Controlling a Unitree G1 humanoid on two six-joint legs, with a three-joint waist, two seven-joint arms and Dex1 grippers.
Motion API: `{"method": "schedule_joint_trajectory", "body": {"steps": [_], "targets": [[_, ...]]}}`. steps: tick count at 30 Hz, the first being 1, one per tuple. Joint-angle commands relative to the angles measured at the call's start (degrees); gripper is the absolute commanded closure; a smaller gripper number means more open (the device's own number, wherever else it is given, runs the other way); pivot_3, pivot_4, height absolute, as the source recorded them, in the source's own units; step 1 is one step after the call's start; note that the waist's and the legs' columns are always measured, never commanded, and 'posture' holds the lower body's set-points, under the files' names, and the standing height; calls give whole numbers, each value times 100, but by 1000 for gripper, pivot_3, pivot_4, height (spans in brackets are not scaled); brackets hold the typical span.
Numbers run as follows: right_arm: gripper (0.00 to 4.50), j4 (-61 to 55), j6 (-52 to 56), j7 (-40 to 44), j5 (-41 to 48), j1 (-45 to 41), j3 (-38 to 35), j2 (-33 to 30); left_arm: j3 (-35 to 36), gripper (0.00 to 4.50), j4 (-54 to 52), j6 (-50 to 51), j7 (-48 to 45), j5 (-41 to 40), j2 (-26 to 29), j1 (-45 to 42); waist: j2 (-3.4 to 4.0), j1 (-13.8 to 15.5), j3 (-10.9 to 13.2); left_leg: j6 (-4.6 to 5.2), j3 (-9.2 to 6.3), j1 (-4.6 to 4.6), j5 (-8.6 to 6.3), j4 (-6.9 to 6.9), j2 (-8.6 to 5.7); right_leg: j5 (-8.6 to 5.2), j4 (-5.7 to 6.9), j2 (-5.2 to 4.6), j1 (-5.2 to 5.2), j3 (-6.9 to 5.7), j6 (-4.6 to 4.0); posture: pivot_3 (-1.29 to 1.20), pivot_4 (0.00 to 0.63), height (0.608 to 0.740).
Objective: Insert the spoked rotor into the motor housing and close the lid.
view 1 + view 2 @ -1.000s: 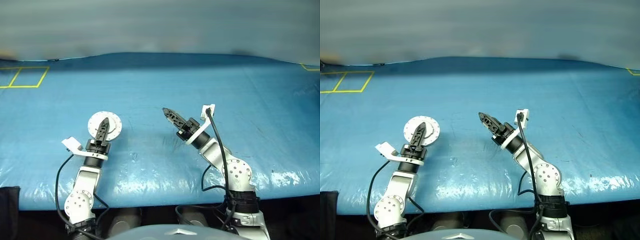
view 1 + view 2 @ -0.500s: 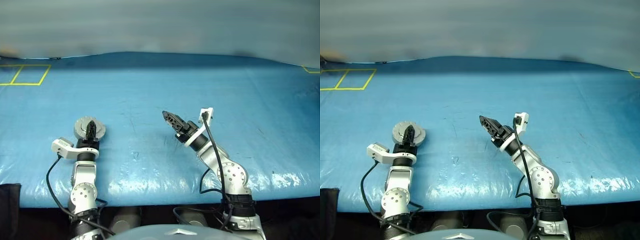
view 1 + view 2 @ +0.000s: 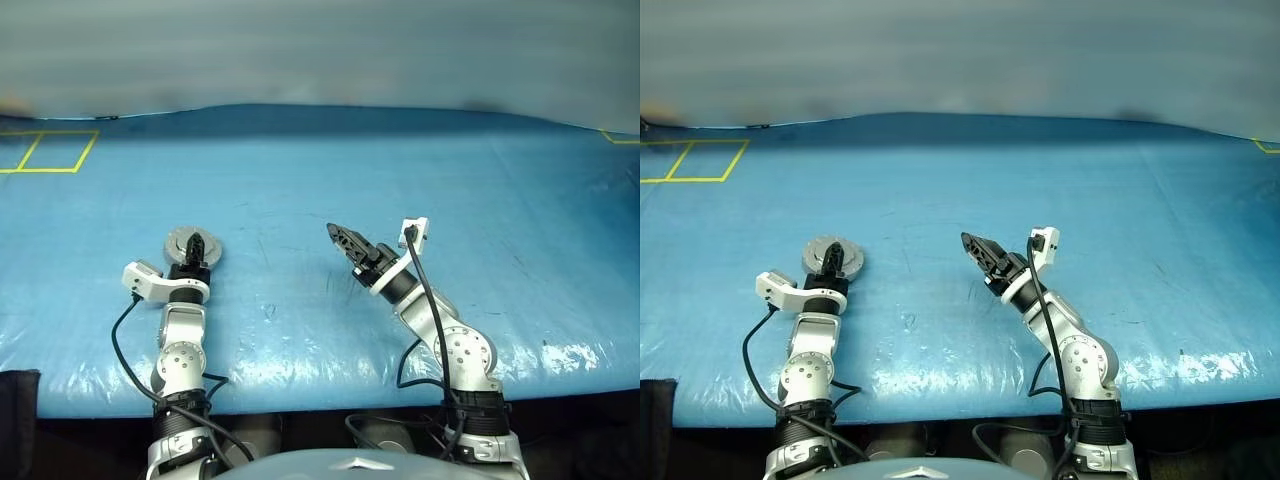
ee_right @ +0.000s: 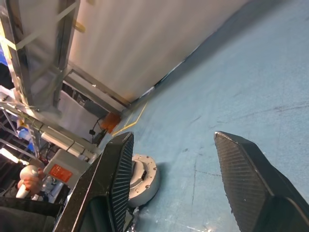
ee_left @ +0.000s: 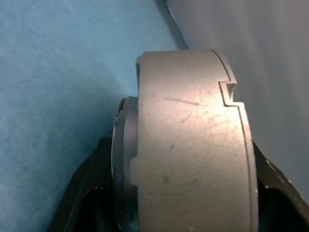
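My left gripper (image 3: 196,246) is clamped on the motor housing (image 5: 188,145): the silver drum sits between my jaws, one dark finger (image 5: 79,193) on each flank, over the blue table cover (image 3: 330,170). The lid (image 3: 832,255) looks folded down on the housing's rim, plain-looking top face up, though I cannot tell if it is fully seated.

My right gripper (image 3: 975,247) stands spread with nothing between its jaws, tips off the cover, the housing well off beyond its left finger (image 4: 118,169).

The spoked rotor cannot be made out, and the closed housing hides whether it is inside.

Judgement: if it is, insertion and lid closing are done; left is to set the housing down and release.
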Motion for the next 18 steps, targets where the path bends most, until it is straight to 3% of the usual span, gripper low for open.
{"method": "schedule_joint_trajectory", "body": {"steps": [1,3,10,18], "targets": [[1712,-207,-81,53,26,-8,2,93,-79,1973,-232,-48,-1,178,-133,39,0,1,0,0,0,1,0,0,0,0,0,0,0,0,0,0,150,740],[1712,-208,-74,60,0,0,20,104,-145,1973,-320,-12,-57,218,-140,114,0,2,0,0,0,4,0,1,0,1,0,0,1,-1,0,0,150,740],[1685,-186,109,35,110,-16,-50,72,-45,33,-632,-178,99,435,-60,372,3,-6,-2,0,1,6,0,1,2,2,1,2,1,2,-1,0,150,740],[1685,-152,196,38,73,-44,-38,23,308,33,-1019,-482,201,693,199,734,3,-8,-2,-1,2,8,0,1,4,2,0,4,-1,3,-2,0,150,740]]}}
